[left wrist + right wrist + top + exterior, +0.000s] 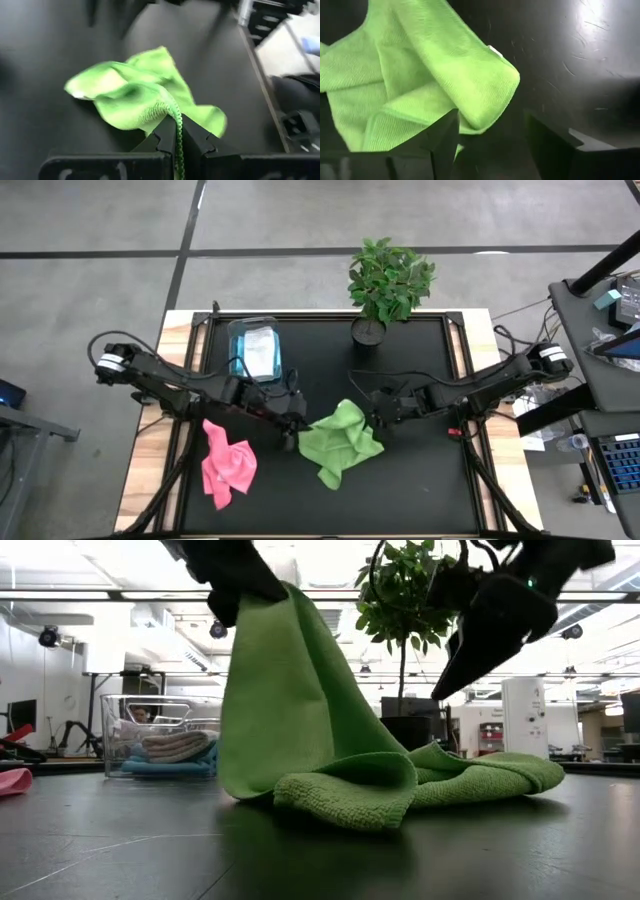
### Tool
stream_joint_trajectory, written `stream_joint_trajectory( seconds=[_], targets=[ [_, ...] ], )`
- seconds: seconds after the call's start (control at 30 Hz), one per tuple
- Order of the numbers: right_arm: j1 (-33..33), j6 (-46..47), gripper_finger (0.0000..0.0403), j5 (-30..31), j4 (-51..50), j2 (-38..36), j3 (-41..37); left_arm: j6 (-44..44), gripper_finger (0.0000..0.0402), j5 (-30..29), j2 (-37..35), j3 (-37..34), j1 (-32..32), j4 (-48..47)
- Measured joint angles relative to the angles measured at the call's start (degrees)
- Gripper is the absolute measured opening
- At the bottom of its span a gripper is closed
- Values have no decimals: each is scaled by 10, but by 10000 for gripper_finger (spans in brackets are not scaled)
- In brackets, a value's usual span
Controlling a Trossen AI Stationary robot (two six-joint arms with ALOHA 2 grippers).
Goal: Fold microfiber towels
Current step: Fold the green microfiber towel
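Note:
A lime green towel (340, 442) lies crumpled at the table's middle. Its left side is raised and hangs from my left gripper (292, 423), which is shut on it (235, 585). The towel's lower part (400, 785) rests on the table in folds. My right gripper (380, 418) stands open at the towel's right side, just above it (490, 635). In the right wrist view a rounded corner of the towel (492, 95) lies in front of the open fingers (490, 125). A pink towel (228, 465) lies bunched at the near left. My left gripper pinches the green towel's hemmed edge (176, 122) between its two fingers, coming from the table's left and slanting down. The hem curves out between the fingertips. The towel hangs slack below the gripper (280, 690), and its lower folds lie on the table. My right gripper: whether its finger (447, 135) touches the towel's corner, I cannot tell.
A clear plastic bin (255, 348) with folded towels stands at the far left. A potted plant (385, 280) stands at the far middle. Bare black tabletop (420, 490) lies near and right of the green towel.

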Motion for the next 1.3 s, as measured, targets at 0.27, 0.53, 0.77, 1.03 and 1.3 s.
stream_joint_trajectory(
  seconds=[0.27, 0.53, 0.77, 1.03, 1.3],
  targets=[
    [-33, -9, 227, -6, 206, 19, -84, -9, 0, 38, 0, -59, -27, 25],
    [-86, -73, 228, -44, 288, 118, -56, -8, 0, 40, 0, -111, -33, 87],
    [-127, -74, 228, -84, 287, 200, -24, -8, 0, 40, 0, -131, -33, 97],
    [-140, -63, 207, -149, 298, 227, -22, -8, 0, 39, 0, -137, -33, 95],
    [-140, -74, 84, -190, 307, 232, -23, -8, 0, 35, 0, -139, -33, 111]
  ],
)
